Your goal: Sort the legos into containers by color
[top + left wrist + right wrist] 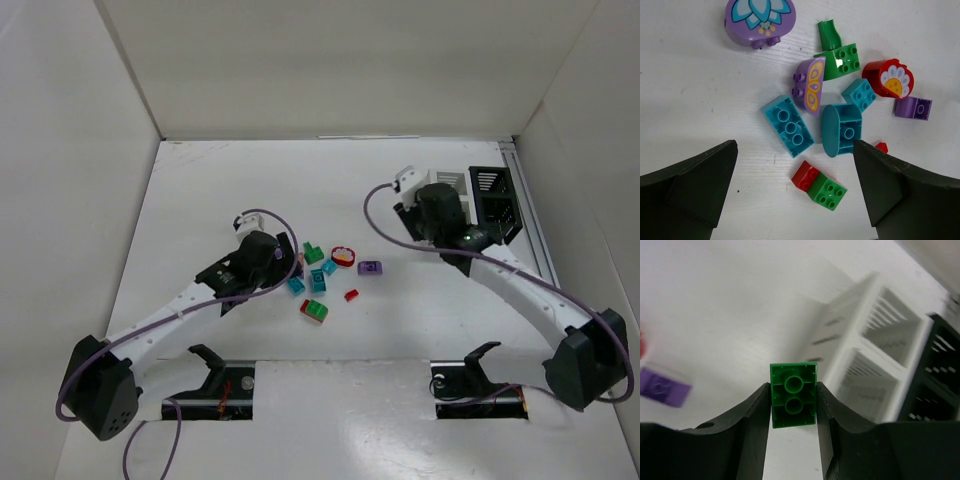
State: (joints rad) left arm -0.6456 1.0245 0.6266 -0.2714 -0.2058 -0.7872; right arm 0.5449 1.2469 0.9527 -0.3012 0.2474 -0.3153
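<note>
The legos lie in a loose cluster at mid-table (320, 278). In the left wrist view I see a teal long brick (788, 125), a teal rounded piece (840, 129), a joined red-and-green brick (821, 185), a green brick (842, 60), a purple butterfly piece (810, 87) and a red flower piece (888, 78). My left gripper (795, 147) is open and empty, hovering over the cluster's left side (288, 258). My right gripper (793, 405) is shut on a green brick (793, 395), held in the air beside the white bin (875, 340). The black bin (937, 375) stands beyond it.
The white bin (452, 180) and the black bin (497, 205) stand side by side at the back right, the right arm (440, 208) partly covering the white one. A purple brick (370, 267) and a small red piece (351, 295) lie on the cluster's right. White walls enclose the table.
</note>
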